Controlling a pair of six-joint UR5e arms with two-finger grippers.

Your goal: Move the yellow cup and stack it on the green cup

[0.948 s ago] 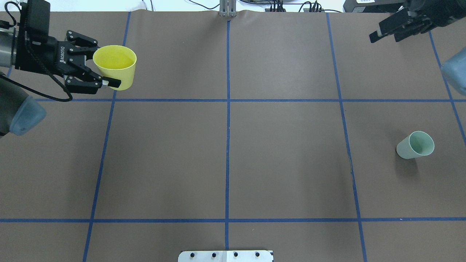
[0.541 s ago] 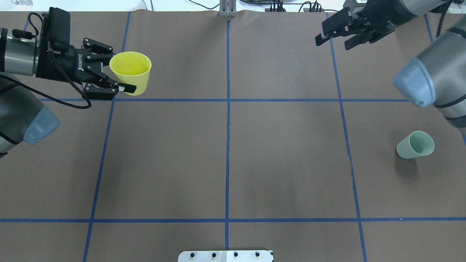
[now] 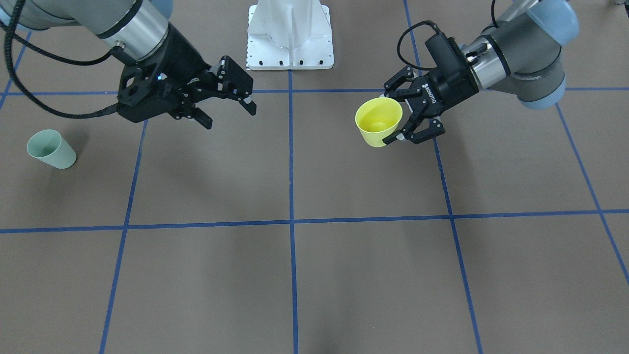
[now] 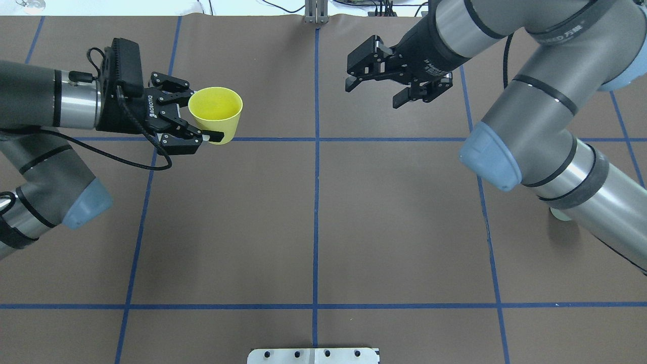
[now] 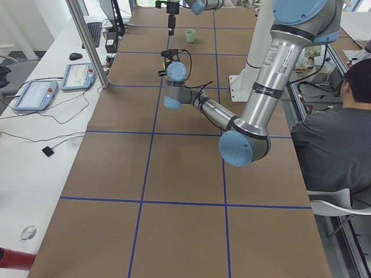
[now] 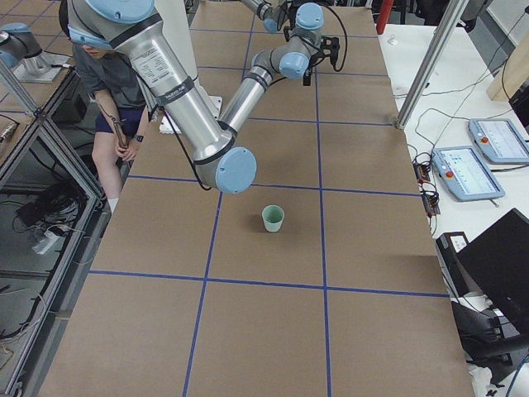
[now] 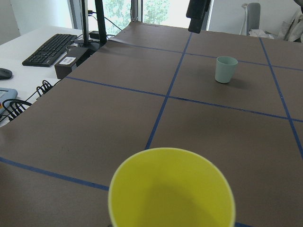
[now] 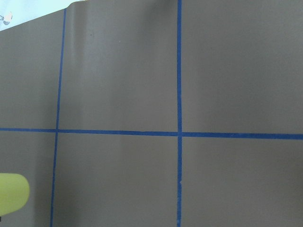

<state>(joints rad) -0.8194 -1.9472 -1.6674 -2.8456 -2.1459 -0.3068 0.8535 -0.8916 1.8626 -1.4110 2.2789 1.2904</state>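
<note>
Left gripper (image 4: 203, 116): you have it clamped across the side wall of the yellow cup (image 4: 216, 112), clear of the table (image 4: 313, 227) at far left; this leaves the rim free, probably for a hand-over.
Yellow cup: upright, mouth up, long axis vertical, perhaps slightly tilted; it is hard to judge.
Right gripper (image 4: 373, 96): fingers spread, holding nothing, hanging mid-table and facing the cup, likely to receive it.
Green cup (image 3: 51, 149): stands far right, mouth up, axis vertical, well apart; your right arm (image 4: 546, 116) nearly hides it from overhead.
</note>
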